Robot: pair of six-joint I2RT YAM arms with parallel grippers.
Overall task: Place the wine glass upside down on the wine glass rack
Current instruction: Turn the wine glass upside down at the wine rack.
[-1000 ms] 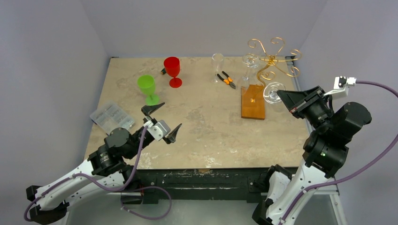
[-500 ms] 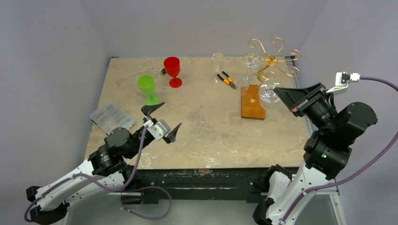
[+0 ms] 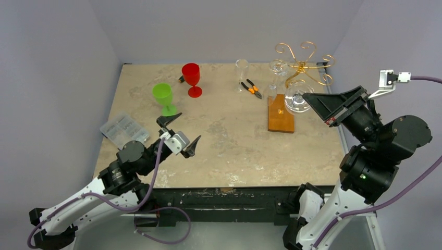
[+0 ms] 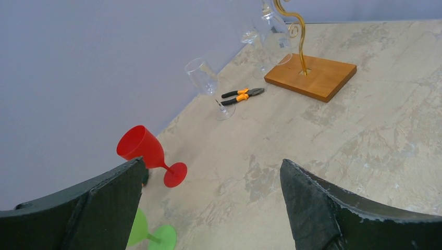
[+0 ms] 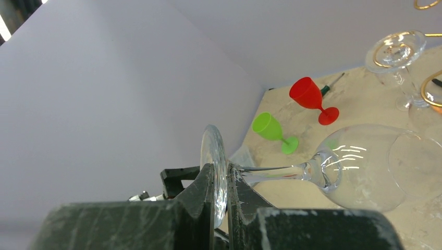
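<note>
A clear wine glass (image 3: 297, 98) is upside down in the air, and my right gripper (image 3: 308, 100) is shut on its foot disc (image 5: 213, 156). Its bowl (image 5: 375, 166) points down, just in front of the gold curls and above the orange-brown wooden base (image 3: 281, 114). Another clear glass (image 3: 277, 67) hangs upside down on the rack's left side. My left gripper (image 3: 180, 135) hovers open over the near left of the table with nothing between its fingers. In the left wrist view the rack base (image 4: 311, 77) lies far ahead.
A red goblet (image 3: 191, 78) and a green goblet (image 3: 164, 98) stand at the back left. A clear glass (image 3: 242, 70) stands upright near orange-handled pliers (image 3: 251, 88). A clear plastic box (image 3: 124, 129) sits at the left table edge.
My right arm has lifted and carried the wine glass a little to the left. The left arm has stayed put.
</note>
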